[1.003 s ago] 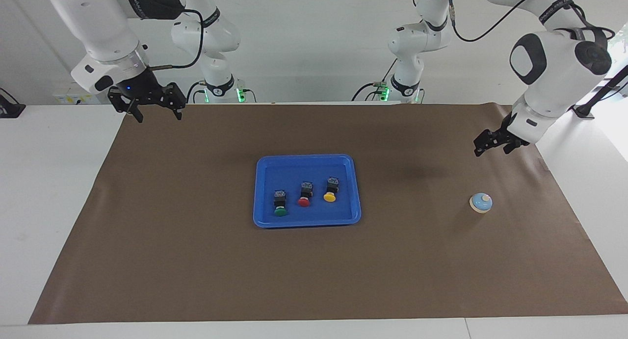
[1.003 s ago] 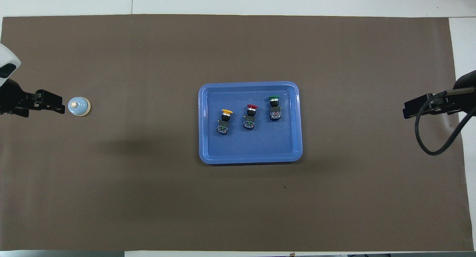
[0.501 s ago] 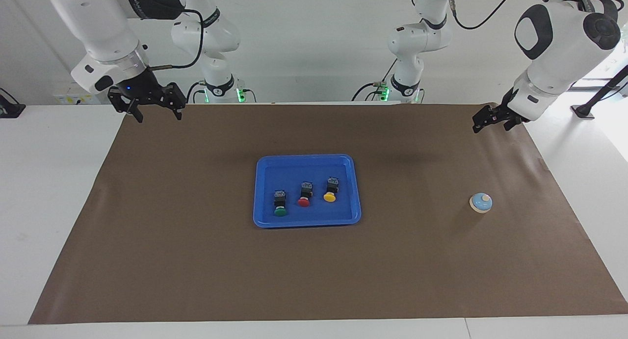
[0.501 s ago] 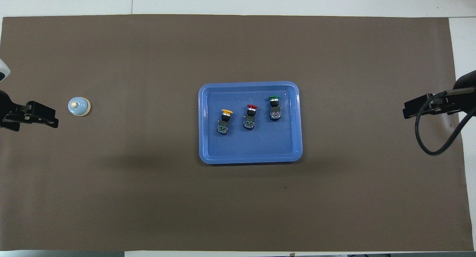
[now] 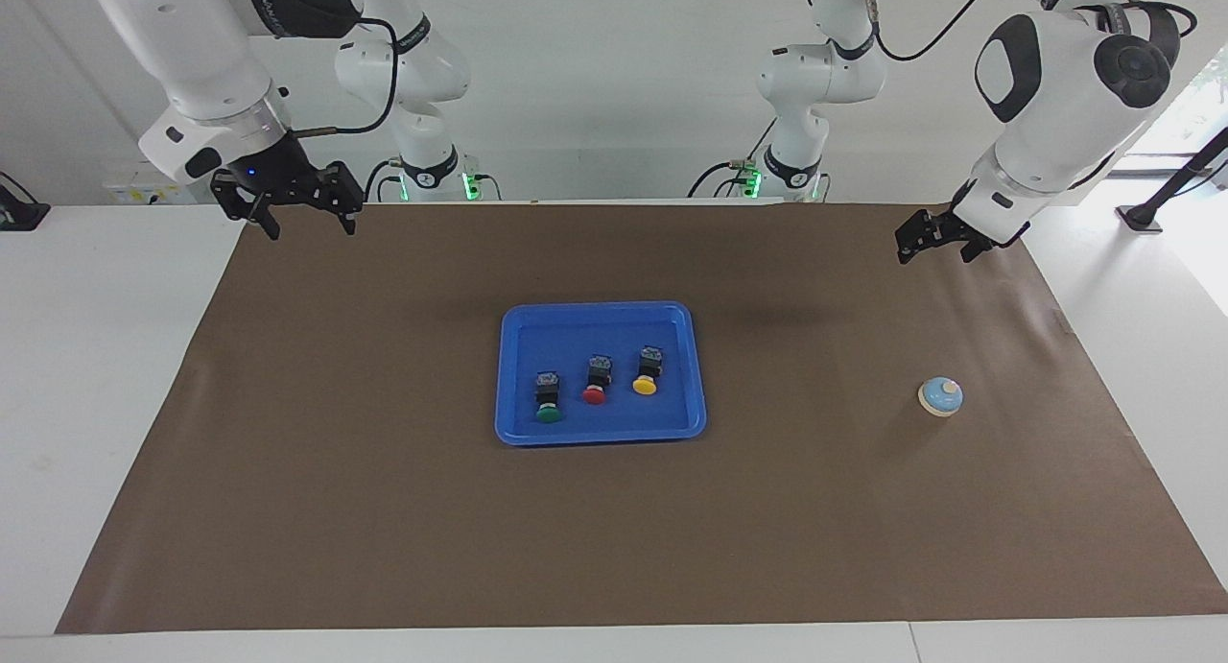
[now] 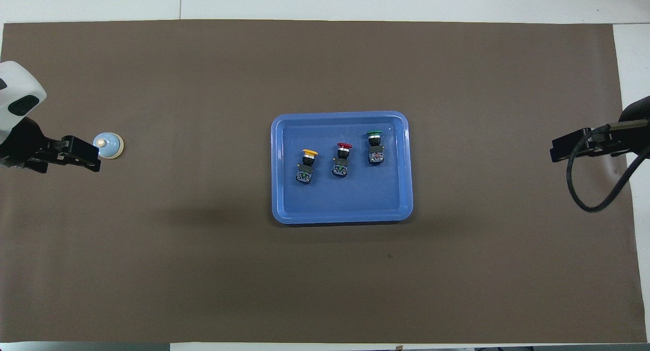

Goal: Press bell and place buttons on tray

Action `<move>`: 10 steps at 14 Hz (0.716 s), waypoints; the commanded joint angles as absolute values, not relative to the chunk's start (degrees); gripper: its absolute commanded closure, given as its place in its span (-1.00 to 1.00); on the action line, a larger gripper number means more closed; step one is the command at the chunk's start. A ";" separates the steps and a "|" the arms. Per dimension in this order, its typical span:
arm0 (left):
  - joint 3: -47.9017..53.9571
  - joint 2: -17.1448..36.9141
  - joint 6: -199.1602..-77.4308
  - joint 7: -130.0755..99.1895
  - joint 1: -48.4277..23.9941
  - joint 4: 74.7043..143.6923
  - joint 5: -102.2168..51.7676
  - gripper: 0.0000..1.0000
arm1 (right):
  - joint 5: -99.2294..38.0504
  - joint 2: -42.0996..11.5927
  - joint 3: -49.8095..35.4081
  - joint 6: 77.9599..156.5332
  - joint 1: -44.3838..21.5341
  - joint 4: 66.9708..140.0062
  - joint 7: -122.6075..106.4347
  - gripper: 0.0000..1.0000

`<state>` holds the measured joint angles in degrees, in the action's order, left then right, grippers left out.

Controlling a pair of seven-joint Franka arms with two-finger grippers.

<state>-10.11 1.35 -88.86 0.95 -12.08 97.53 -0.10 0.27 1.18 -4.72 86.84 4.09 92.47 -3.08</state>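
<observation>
The blue tray (image 5: 537, 332) (image 6: 345, 203) lies in the middle of the mat. In it lie the three buttons in a row: green (image 5: 548, 399) (image 6: 375, 147), red (image 5: 596, 380) (image 6: 342, 159) and yellow (image 5: 647, 372) (image 6: 306, 165). The light-blue bell (image 5: 940, 396) (image 6: 108, 145) stands alone toward the left arm's end. My left gripper (image 5: 932, 250) (image 6: 84, 153) hangs open and empty, high over the mat at that end, clear of the bell. My right gripper (image 5: 312, 226) (image 6: 558, 150) waits open and empty over the middle of the mat's edge at the right arm's end.
A brown mat (image 5: 384, 509) covers most of the white table (image 5: 106, 356). A black cable (image 6: 584, 188) loops down from the right gripper. Both arm bases (image 5: 432, 174) stand at the table's robot end.
The left gripper has risen away from the bell and drifted a little toward the tray's end. The right arm, tray, buttons and bell have not moved.
</observation>
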 commanded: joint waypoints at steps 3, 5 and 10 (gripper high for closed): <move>-10.90 1.15 -86.13 0.70 -13.01 95.80 0.00 -1.00 | 0.79 2.11 -5.01 87.28 4.57 93.60 -3.43 -1.00; -7.23 1.05 -86.04 0.70 -9.08 95.80 0.09 -1.00 | 0.88 2.11 -5.01 87.28 4.57 93.60 -3.43 -1.00; -2.91 1.14 -85.87 0.70 -5.01 95.54 0.00 -1.00 | 0.79 2.11 -5.01 87.28 4.57 93.60 -3.43 -1.00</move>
